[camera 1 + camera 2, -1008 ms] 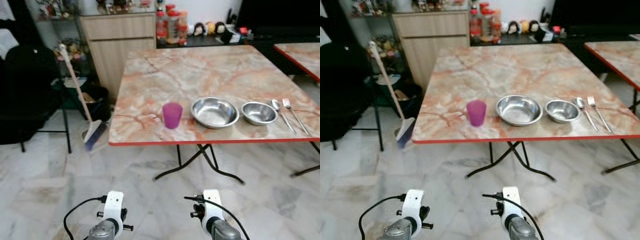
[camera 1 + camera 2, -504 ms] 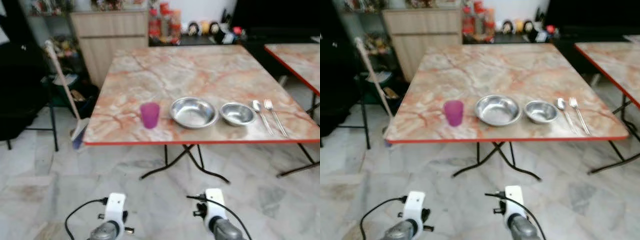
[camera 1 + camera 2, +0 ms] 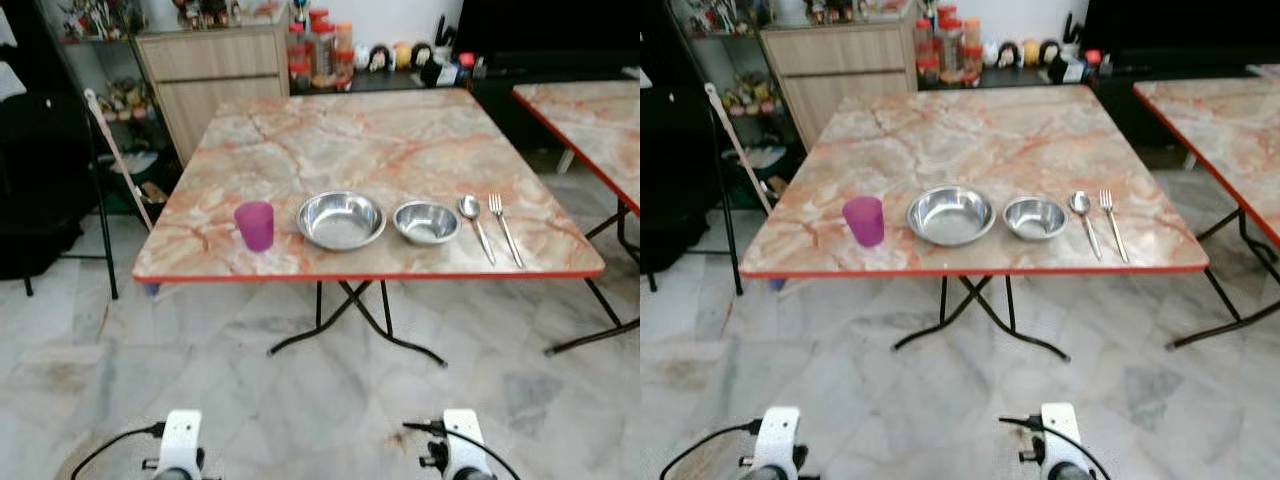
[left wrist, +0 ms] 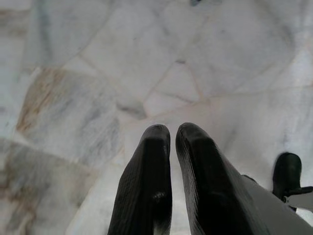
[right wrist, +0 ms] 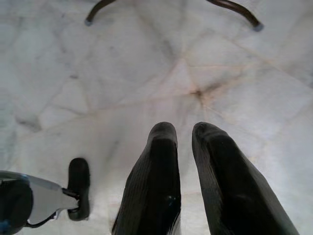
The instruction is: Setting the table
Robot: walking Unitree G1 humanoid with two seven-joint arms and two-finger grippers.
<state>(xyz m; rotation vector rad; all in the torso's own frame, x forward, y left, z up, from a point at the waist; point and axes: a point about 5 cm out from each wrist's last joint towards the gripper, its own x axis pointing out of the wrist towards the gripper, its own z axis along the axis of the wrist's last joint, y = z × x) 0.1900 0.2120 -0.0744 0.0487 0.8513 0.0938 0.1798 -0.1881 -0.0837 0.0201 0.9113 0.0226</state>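
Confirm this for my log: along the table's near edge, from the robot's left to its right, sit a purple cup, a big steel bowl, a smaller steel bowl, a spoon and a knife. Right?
Not quite. The last piece is a fork, not a knife; the left eye view shows its tines. The rest holds: purple cup, big steel bowl, smaller steel bowl and spoon, in that order along the table's near edge.

Both silver arms hang low, well short of the marble-topped folding table (image 3: 400,150). The left gripper (image 4: 172,134) and right gripper (image 5: 184,131) point floorward, their black fingers nearly together, holding nothing.
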